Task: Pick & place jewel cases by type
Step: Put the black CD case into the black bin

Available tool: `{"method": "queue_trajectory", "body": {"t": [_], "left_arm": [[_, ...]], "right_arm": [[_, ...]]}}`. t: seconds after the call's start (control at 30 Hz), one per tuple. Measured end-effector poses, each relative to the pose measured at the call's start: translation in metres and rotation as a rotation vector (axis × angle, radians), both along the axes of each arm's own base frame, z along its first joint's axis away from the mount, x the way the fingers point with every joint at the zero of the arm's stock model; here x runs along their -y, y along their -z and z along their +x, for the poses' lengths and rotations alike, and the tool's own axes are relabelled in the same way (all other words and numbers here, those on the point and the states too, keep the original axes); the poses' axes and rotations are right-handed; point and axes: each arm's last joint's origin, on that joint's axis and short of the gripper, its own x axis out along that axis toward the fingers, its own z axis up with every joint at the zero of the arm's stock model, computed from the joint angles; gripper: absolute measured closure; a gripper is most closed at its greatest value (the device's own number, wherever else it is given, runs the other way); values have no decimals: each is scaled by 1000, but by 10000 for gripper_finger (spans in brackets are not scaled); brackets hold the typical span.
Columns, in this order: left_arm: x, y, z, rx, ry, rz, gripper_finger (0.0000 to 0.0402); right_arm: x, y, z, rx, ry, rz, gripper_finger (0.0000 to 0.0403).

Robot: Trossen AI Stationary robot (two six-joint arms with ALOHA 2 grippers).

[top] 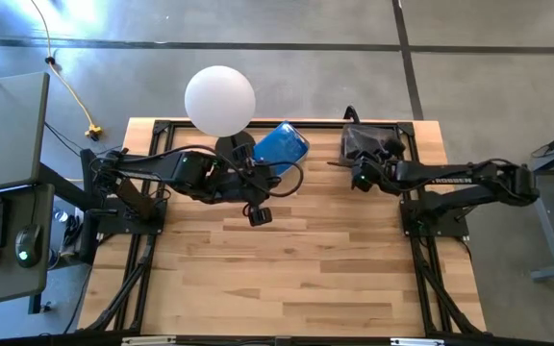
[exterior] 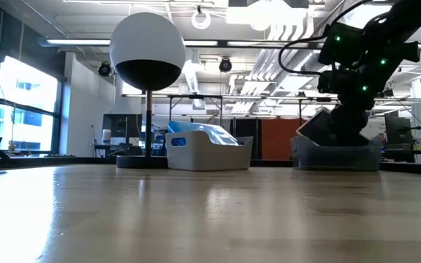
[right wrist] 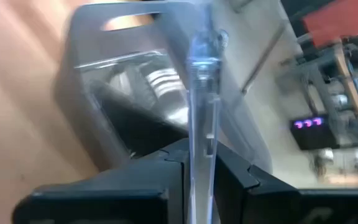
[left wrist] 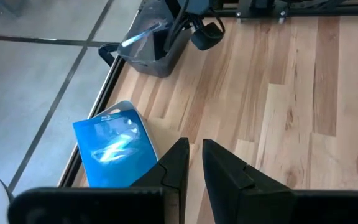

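Note:
In the right wrist view a clear jewel case [right wrist: 199, 74] stands edge-on between the fingers of my right gripper [right wrist: 199, 152], over the grey tub [right wrist: 92, 81] at the table's far right. Dark-lined clear cases [right wrist: 145, 99] lie inside that tub. Blue jewel cases [top: 282, 146] lie in the white tub [exterior: 207, 155] at the far middle. My left gripper [top: 260, 216] hovers shut above the table's middle, near the white tub, and holds nothing. My right gripper pinches the clear jewel case between its two fingers at the case's near edge [right wrist: 202, 134]. The fingers slant down toward the grey tub. The case stands on edge and tilted, its far part up above the tub [exterior: 319, 126]. Whether it rests on the cases below is hidden.
A white ball lamp on a black stand [top: 219, 99] rises at the far edge, left of the white tub. The black frame rails [top: 142, 279] run along the table's sides. Bare wood [top: 296, 279] fills the near half.

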Motion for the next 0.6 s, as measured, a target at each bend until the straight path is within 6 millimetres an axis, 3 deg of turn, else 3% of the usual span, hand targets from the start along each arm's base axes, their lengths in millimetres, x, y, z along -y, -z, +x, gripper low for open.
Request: {"method": "queue_trajectory", "body": {"t": [0.17,0.47,0.6], "left_arm": [[0,1,-1,-8,-3,6,358],[-1,2,-2,-25,-4,10,358],[-4,7,-10,-116,-60,69,358]], "right_arm": [[3,0,0,5,-17,30,347],[1,-1,4,7,-58,26,250],[-7,-5,8,13,-106,27,228]]}}
